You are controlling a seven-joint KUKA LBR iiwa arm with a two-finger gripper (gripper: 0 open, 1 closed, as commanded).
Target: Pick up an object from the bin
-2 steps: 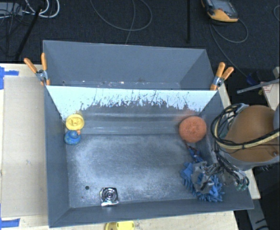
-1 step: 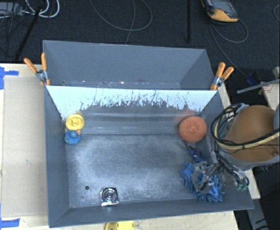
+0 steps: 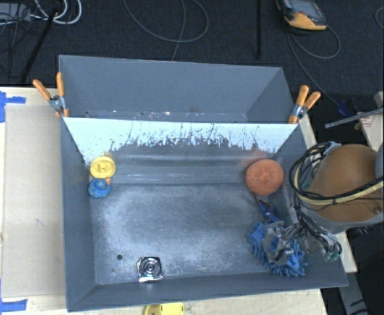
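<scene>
Much bin floor [image 3: 192,222] open; gripper [image 3: 280,238] over blue toy [image 3: 291,262], far right

Single camera, set above grey metal bin [image 3: 192,222], looking down and tilted toward 12 o'clock, placed toward 6 o'clock side, far wall [image 3: 172,90] seen broad, middling distance, whole bin in frame, arm [image 3: 346,182] entering at 3 o'clock.

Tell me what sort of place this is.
Most likely a robotics lab set up for grasping trials. A grey metal bin holds a few loose things, such as an orange ball and a yellow-and-blue toy; a cabled robot arm reaches in from the right; loose cables lie on the dark floor behind.
</scene>
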